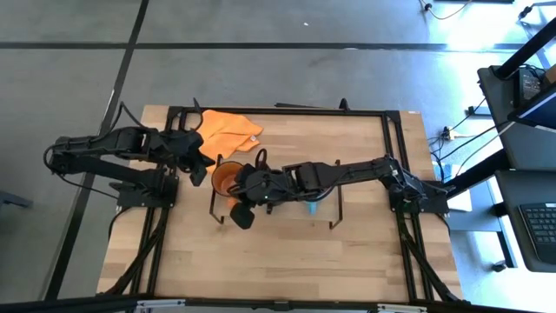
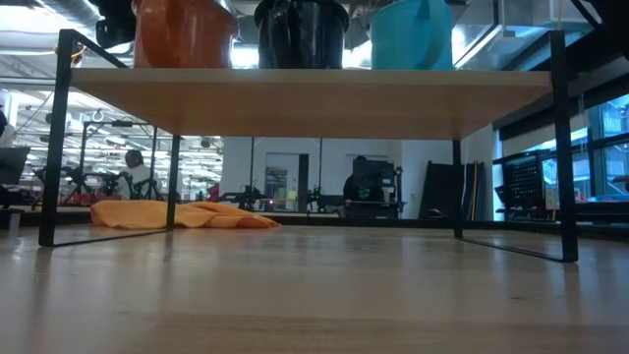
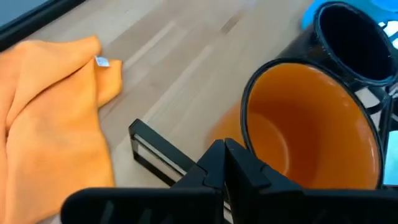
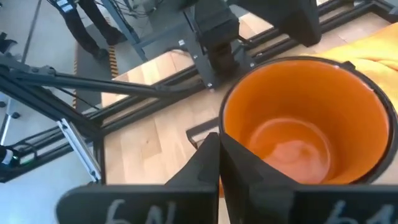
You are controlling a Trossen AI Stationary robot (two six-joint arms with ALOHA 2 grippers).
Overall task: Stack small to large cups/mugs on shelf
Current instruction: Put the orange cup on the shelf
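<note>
Three mugs stand in a row on the shelf (image 2: 314, 98): the orange mug (image 2: 182, 34), the black mug (image 2: 300, 34) and the light blue mug (image 2: 413, 34). In the high view the orange mug (image 1: 224, 178) stands at the shelf's left end. My right arm covers the black mug there, and the blue mug (image 1: 311, 207) shows beside that arm. My left gripper (image 3: 225, 163) is shut at the orange mug's far-left side (image 3: 311, 130). My right gripper (image 4: 217, 158) is shut at that mug's near-right side (image 4: 305, 130). My left gripper's shut fingertips (image 3: 239, 165) lie close against the orange mug's outer wall just below the rim (image 3: 249, 124); I cannot tell whether they touch it. My right gripper's shut fingertips (image 4: 208, 155) lie against the mug's rim (image 4: 225, 124); I cannot tell whether they touch it.
An orange cloth (image 1: 228, 132) lies crumpled on the tabletop beyond the shelf's far-left corner; it also shows in the left wrist view (image 3: 50, 106). The shelf's thin black frame legs (image 2: 59, 138) stand at its ends. Bare tabletop (image 1: 287, 261) lies near the front edge.
</note>
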